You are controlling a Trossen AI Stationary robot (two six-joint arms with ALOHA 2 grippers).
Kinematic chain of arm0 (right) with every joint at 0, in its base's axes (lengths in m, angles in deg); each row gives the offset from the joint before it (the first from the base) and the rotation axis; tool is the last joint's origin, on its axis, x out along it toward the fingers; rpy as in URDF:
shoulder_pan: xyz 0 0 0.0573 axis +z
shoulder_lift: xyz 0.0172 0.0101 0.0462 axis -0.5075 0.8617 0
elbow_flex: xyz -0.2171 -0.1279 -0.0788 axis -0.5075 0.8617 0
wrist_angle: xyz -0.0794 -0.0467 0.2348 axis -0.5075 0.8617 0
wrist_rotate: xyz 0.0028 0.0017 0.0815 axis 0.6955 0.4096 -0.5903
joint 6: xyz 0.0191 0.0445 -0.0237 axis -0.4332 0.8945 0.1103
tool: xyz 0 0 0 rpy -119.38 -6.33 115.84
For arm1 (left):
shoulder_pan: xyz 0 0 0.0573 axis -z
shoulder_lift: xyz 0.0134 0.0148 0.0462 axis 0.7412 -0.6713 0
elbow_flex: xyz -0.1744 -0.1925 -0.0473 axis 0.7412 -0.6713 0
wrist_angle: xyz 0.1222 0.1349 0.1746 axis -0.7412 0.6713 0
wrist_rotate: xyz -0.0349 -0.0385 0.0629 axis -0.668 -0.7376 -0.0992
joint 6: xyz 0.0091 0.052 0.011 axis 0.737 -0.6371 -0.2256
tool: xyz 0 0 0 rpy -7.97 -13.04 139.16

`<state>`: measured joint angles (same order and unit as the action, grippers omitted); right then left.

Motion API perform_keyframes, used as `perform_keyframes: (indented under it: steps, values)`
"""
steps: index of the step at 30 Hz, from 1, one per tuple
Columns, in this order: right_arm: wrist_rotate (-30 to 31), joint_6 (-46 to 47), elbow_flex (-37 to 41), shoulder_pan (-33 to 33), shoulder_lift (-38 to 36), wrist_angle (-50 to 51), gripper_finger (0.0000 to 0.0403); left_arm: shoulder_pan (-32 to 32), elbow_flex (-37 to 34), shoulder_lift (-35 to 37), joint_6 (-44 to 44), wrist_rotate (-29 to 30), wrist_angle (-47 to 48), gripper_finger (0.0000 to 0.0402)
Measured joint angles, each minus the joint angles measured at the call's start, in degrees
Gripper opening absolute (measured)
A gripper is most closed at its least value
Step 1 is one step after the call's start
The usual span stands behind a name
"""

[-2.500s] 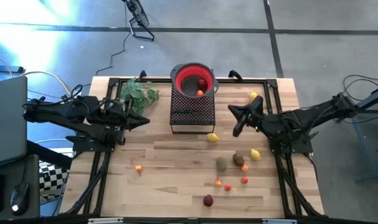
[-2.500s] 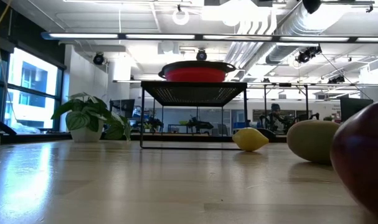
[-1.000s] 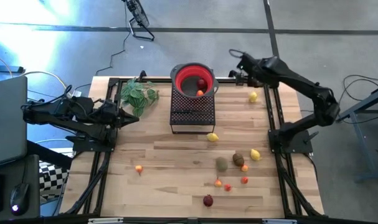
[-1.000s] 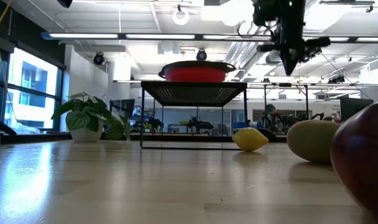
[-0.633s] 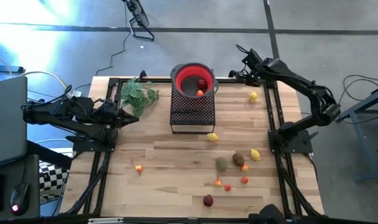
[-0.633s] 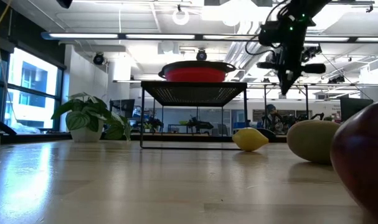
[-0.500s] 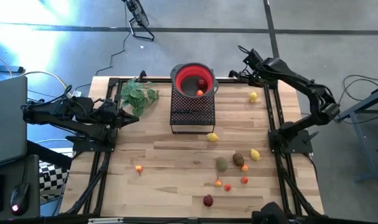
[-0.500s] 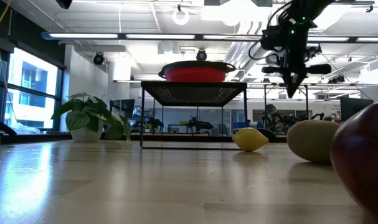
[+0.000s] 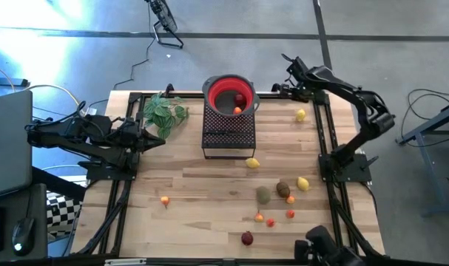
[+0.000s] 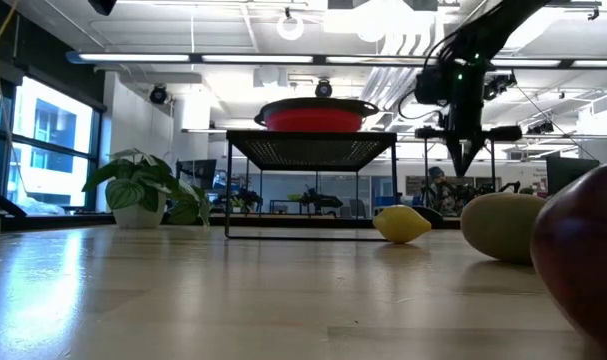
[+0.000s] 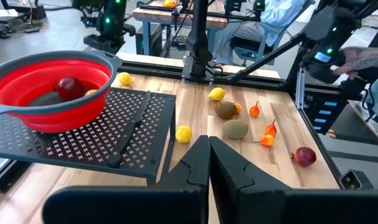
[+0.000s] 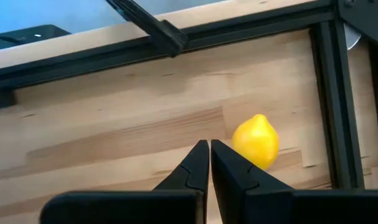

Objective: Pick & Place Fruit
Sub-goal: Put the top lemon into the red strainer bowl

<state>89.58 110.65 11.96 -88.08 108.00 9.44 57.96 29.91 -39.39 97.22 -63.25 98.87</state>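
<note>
Right pincer (image 9: 287, 63) poised above the far right table corner, fingers pressed together, nothing held.

Small yellow lemon (image 9: 301, 114) is lain on the pale wooden table (image 9: 194, 185), at about five o'clock from the pincer in the high view, just beside the fingertips in the right wrist view; long axis cannot be told. Right arm is judged nearer. Left pincer (image 9: 160, 140), closed and empty, is parked at nine o'clock.
</note>
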Motion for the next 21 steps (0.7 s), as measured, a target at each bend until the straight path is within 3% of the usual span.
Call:
perform_keyframes:
  steps: [8,17,21]
  values:
    - [1.13,1.4,0.0,-0.22,4.65,0.97,0.0037,0.01,0.0,0.0,0.02,0.0,-0.03,0.0]
    - [6.09,6.29,0.0,-0.17,5.47,8.32,0.0153,0.0,0.0,0.0,0.02,-0.01,-0.03,0.0]
    - [6.13,6.54,0.0,-0.17,5.47,8.61,0.0183,0.0,0.0,0.0,0.02,-0.01,-0.03,0.0]
